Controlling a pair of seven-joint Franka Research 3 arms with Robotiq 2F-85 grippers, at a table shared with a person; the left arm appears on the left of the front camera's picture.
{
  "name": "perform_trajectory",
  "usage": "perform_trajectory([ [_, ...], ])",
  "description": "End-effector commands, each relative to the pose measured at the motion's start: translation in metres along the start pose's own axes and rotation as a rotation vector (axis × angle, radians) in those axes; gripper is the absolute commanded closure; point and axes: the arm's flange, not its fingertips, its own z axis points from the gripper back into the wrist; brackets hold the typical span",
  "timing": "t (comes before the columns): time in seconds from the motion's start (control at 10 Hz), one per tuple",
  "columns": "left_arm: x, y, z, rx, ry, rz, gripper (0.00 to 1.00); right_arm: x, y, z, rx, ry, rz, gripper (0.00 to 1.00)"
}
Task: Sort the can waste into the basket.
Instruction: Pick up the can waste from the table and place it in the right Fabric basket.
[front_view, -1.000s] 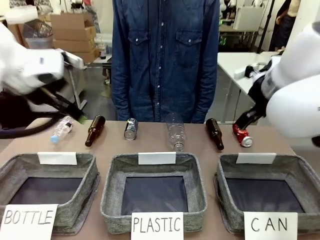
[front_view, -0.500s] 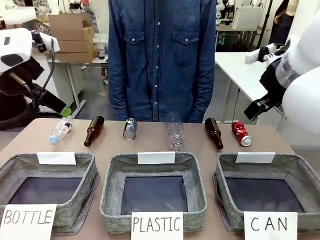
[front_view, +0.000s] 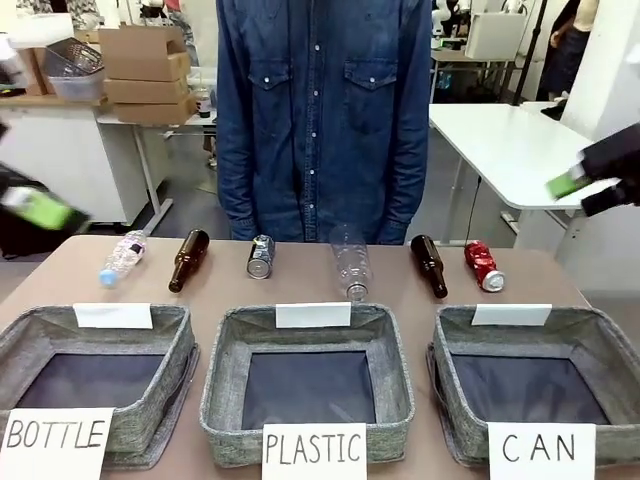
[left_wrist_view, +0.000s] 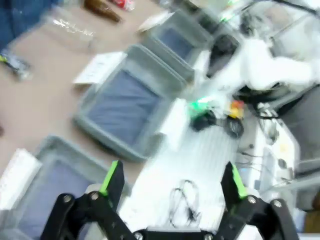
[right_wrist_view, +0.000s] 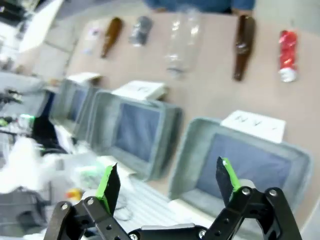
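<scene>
Two cans lie on their sides along the table's far edge: a dark can (front_view: 262, 257) left of centre and a red can (front_view: 482, 266) at the right, both also in the right wrist view as the dark can (right_wrist_view: 140, 30) and red can (right_wrist_view: 286, 47). The grey basket (front_view: 600, 350) with the CAN card stands at the front right, nothing in it; in the right wrist view this basket (right_wrist_view: 186, 160) lies below the red can. My left gripper (left_wrist_view: 172, 182) is open and hangs off the table's left side, its blurred fingertips (front_view: 40, 208) at the picture's edge. Equally open, my right gripper (right_wrist_view: 167, 187) is high off the right side, and one of its fingertips (front_view: 567, 183) shows green.
Two brown bottles (front_view: 189, 260) (front_view: 430, 265) and two clear plastic bottles (front_view: 123, 258) (front_view: 350, 270) lie in the same row as the cans. Baskets marked BOTTLE (front_view: 170, 330) and PLASTIC (front_view: 395, 370) stand left of the CAN one. A person in a denim shirt (front_view: 320, 120) stands at the far edge.
Both arms have swung outward and away from the table, the left to the left, the right to the right. The cans and bottles have not moved.
</scene>
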Motion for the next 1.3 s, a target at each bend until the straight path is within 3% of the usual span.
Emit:
perform_trajectory([
  [0.0,-0.018,0.018,0.018,-0.146,-0.050,0.110,0.00,-0.012,-0.025,0.018,0.388,-0.124,-0.373,0.00],
  [0.2,-0.029,0.031,0.034,-0.229,-0.294,0.182,0.00,-0.012,-0.051,0.008,0.501,-0.144,-0.504,0.00],
  [0.3,-0.025,0.031,0.041,-0.120,-0.360,0.291,0.00,-0.007,-0.052,-0.005,0.400,-0.146,-0.535,0.00],
  [0.4,-0.034,0.022,0.035,-0.222,-0.192,0.137,0.00,-0.012,-0.044,0.034,0.386,-0.092,-0.331,0.00],
  [0.9,-0.037,0.022,0.030,-0.219,-0.183,0.172,0.00,-0.012,-0.044,0.034,0.386,-0.092,-0.331,0.00],
  [1.0,-0.056,-0.006,0.052,0.222,-0.197,0.180,0.00,-0.012,-0.044,0.034,0.386,-0.092,-0.331,0.00],
  [1.2,-0.041,0.010,0.045,0.241,-0.077,0.257,0.00,-0.012,-0.044,0.034,0.386,-0.092,-0.331,0.00],
])
